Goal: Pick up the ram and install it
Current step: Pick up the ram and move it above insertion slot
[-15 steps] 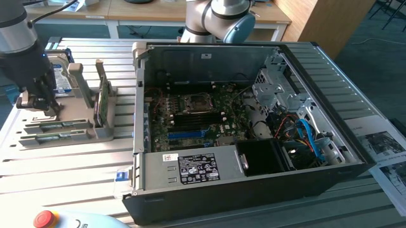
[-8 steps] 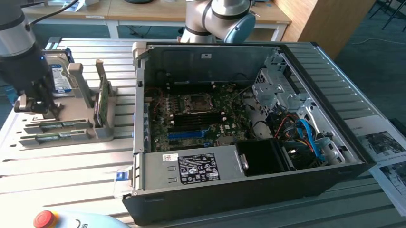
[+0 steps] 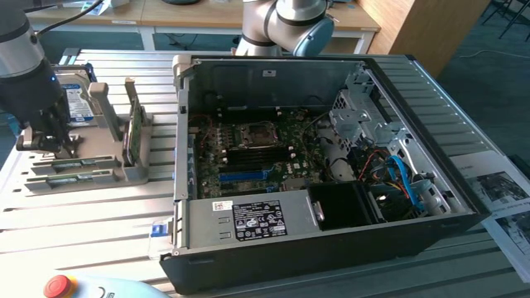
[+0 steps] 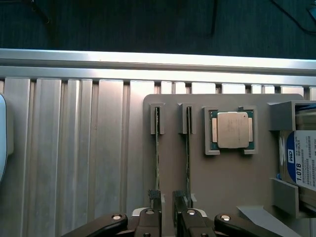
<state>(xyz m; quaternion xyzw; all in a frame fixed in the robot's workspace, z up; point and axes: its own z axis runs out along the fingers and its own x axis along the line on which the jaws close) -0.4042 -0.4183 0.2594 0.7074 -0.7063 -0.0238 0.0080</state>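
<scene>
Two ram sticks stand on edge in slots of a grey holder, one beside the other. In the exterior view they lie low at the holder's front, one behind the other. My gripper hangs over the near ends of the sticks, open, with a dark fingertip above each stick and nothing held. In the exterior view the gripper is at the holder's left end. The open computer case shows its motherboard at the exterior view's right.
The holder also carries a processor chip, a hard drive and an upright green card. Ribbed metal table surrounds it. A red stop button sits at the front edge, and papers lie right of the case.
</scene>
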